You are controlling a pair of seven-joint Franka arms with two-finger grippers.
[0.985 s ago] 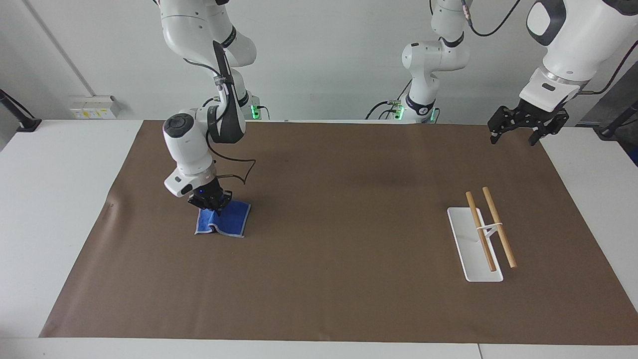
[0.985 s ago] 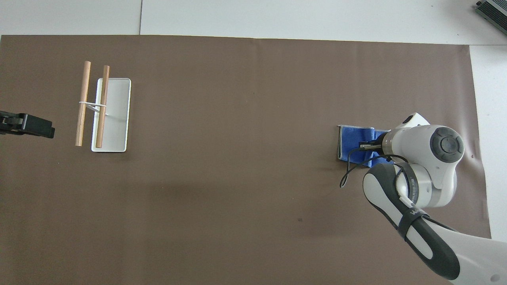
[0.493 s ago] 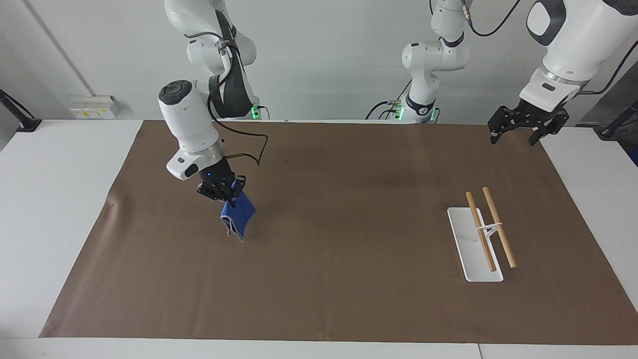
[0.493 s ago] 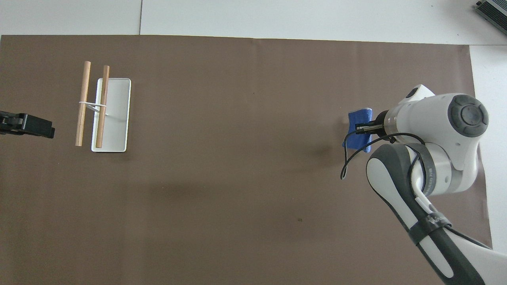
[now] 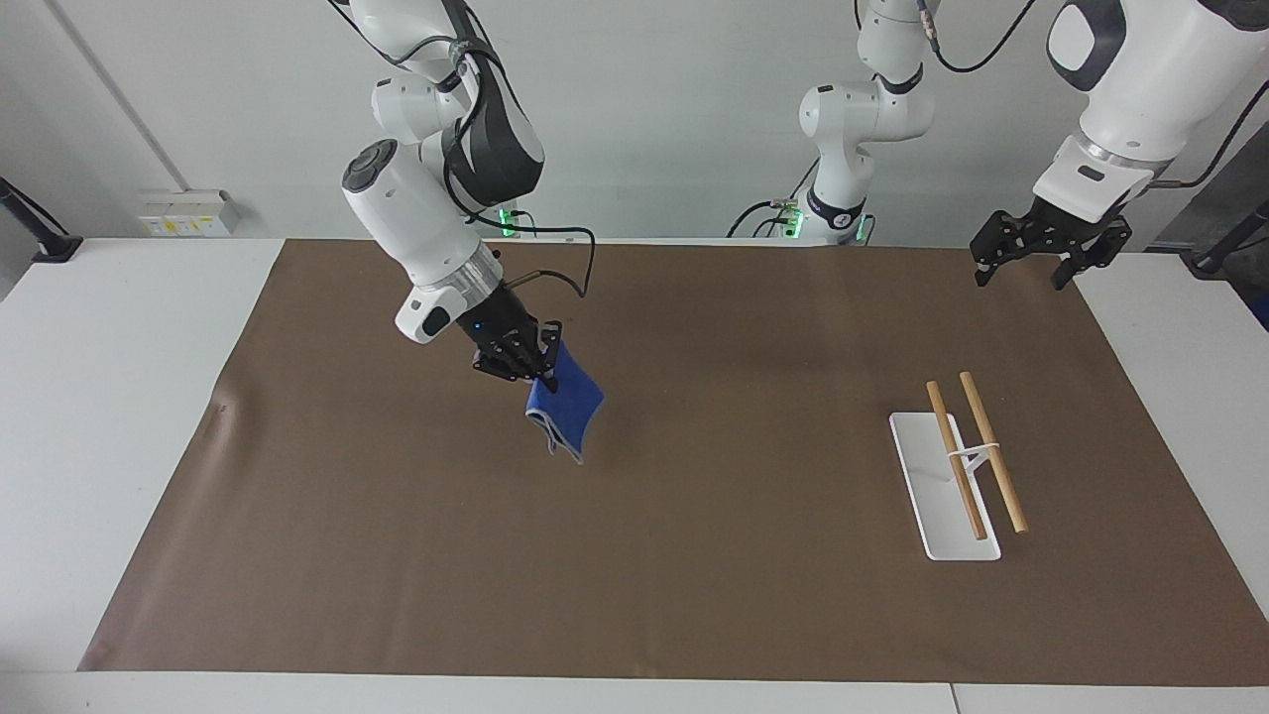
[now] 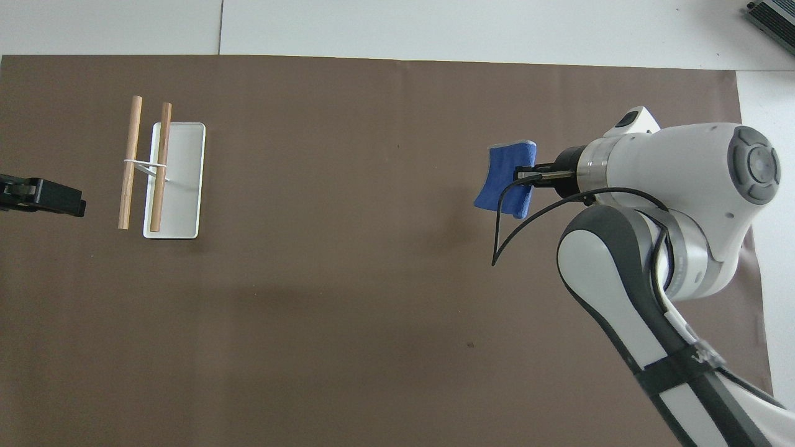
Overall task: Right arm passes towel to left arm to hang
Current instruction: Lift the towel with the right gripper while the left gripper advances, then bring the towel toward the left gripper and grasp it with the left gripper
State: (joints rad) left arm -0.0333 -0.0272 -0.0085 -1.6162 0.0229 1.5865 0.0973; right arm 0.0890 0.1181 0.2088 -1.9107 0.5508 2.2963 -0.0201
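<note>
My right gripper (image 5: pixel 523 362) is shut on the blue towel (image 5: pixel 563 412), which hangs from it in the air over the brown mat; the towel also shows in the overhead view (image 6: pixel 506 180), at the tip of the right gripper (image 6: pixel 528 176). My left gripper (image 5: pixel 1036 248) is open and waits in the air over the mat's corner at the left arm's end; only its tip shows in the overhead view (image 6: pixel 43 197). The rack with two wooden rods (image 5: pixel 972 461) stands on a white base (image 5: pixel 927 506), also seen in the overhead view (image 6: pixel 146 164).
The brown mat (image 5: pixel 694 555) covers most of the white table (image 5: pixel 119 397). The left arm's base stands at the table's edge nearest the robots. A loose black cable (image 6: pixel 509 230) hangs from the right wrist.
My right gripper lifted the towel off the mat and carried it up and toward the table's middle. The towel now hangs free. The left arm has not moved.
</note>
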